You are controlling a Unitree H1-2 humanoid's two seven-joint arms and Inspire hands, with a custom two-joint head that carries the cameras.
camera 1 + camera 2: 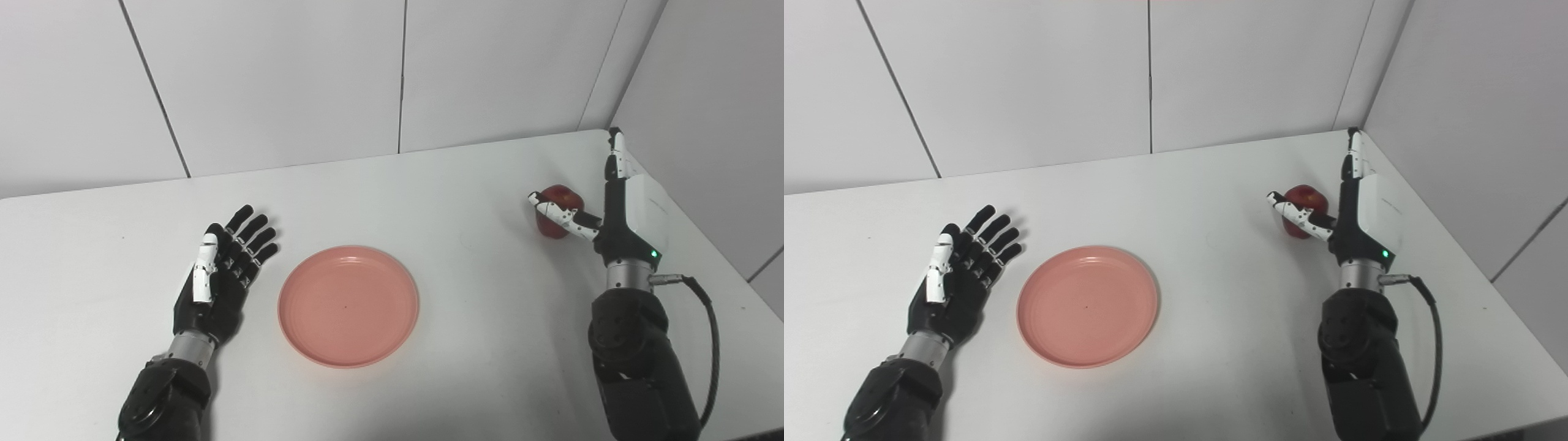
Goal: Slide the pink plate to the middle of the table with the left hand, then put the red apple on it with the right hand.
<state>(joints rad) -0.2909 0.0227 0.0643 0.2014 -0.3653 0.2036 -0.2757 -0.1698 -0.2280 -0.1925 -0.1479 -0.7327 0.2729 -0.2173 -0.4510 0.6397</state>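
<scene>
— Left eye view, nearest first: where's the pink plate (pixel 348 305)?
— Mid-table, empty. The left hand (pixel 219 282) lies just beside it, fingers spread, holding nothing. Sliding looks done.
— And farther back?
— The red apple (pixel 556 210) sits near the far right corner. The right hand (pixel 603 211) is against it, fingers apart, thumb across its front, no grip closed. Lifting and placing remain.

Plate (pixel 348 305) mid-table (pixel 429 202), apple (pixel 558 210) far right.
</scene>
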